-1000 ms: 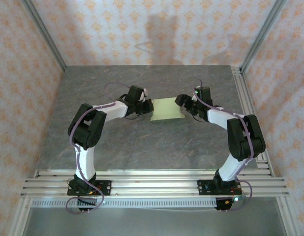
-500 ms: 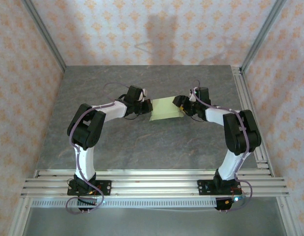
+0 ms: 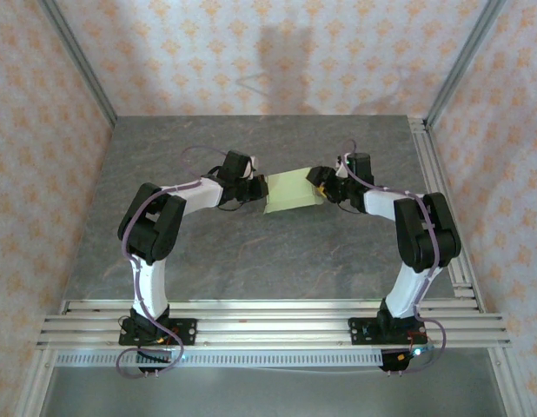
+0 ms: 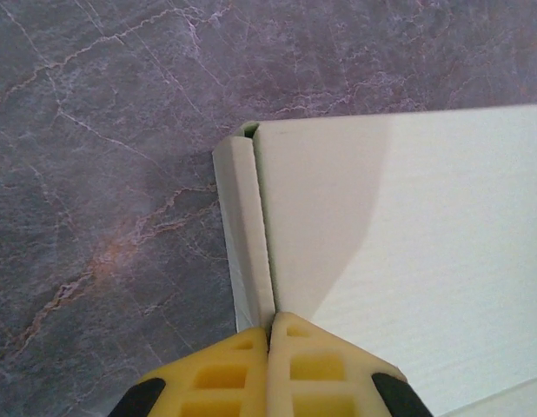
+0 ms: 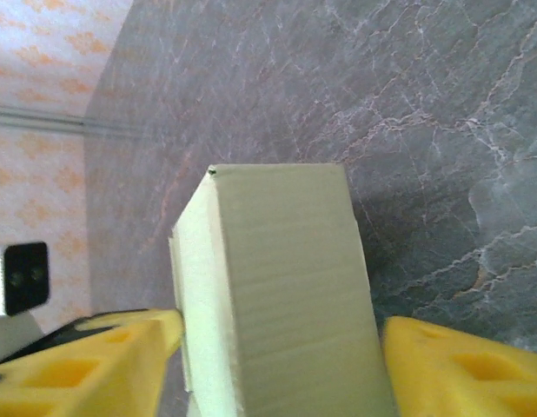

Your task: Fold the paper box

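I am gripping the paper box [image 3: 290, 191] near the centre of the table [image 3: 251, 252]. My left gripper [image 3: 258, 188] is working at its 9 o'clock end and my right gripper [image 3: 319, 185] at its 3 o'clock end.

My left fingers [image 4: 325, 369] are pressing together, apparently pinching the thin edge where the narrow side flap [image 4: 242, 234] meets the top panel. My right fingers [image 5: 95, 365] are standing spread, straddling the box end without clamping it.

I am judging these hazards:
- Pulling toward 9 o'clock on such a small pinch is risking a torn or creased edge.
- Closing the right fingers hard is risking a crushed hollow wall.
- Pushing from 3 o'clock off-centre is risking the box swivelling and the flap springing open.
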You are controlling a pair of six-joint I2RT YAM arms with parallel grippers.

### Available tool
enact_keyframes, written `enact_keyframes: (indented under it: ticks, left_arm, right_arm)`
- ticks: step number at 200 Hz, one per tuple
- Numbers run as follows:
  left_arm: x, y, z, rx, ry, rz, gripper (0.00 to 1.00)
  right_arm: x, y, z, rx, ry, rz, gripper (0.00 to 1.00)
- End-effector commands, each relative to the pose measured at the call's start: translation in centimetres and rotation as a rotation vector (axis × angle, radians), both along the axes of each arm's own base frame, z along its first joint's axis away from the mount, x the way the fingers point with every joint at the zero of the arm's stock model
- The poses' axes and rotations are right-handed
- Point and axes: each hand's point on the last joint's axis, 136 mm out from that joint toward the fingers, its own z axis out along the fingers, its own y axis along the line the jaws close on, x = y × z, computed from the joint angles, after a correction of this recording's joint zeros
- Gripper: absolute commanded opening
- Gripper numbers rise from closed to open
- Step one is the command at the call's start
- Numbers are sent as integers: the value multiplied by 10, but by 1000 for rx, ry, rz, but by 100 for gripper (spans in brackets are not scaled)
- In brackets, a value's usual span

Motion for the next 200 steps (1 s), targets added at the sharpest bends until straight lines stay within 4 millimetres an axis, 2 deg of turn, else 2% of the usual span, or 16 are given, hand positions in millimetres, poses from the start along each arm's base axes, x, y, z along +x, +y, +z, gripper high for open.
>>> enact_keyframes:
  ticks: [1,14,46,81,138,162,186,193,196,200]
  left_arm:
    - [-25,11,-30,75,92,-12,3]
    - [-25,11,-29,73,91,-13,3]
    - [-24,10,-30,70,91,-16,3]
    - [-22,9,-26,65,86,-18,3]
    - [-20,7,-20,53,67,-18,4]
    - [-16,5,-9,20,34,-6,17]
    - [-13,9,4,26,-20,12,37]
    - [-13,10,3,32,-29,15,42]
    - [-11,11,16,22,-62,19,44]
    - [-10,11,19,20,-76,22,46]
  right_arm:
    - [2,-6,7,-69,-24,-11,79]
    - [2,-11,4,-92,-13,-28,84]
    - [1,-3,3,-57,-6,7,84]
    - [3,13,19,56,-40,54,69]
    - [5,11,32,72,-65,37,45]
    - [6,8,37,75,-69,20,43]
    - [8,0,42,65,-78,-16,39]
    - [9,-2,44,66,-79,-26,38]
    - [9,-3,45,67,-81,-28,38]
    - [9,-3,46,69,-83,-30,38]
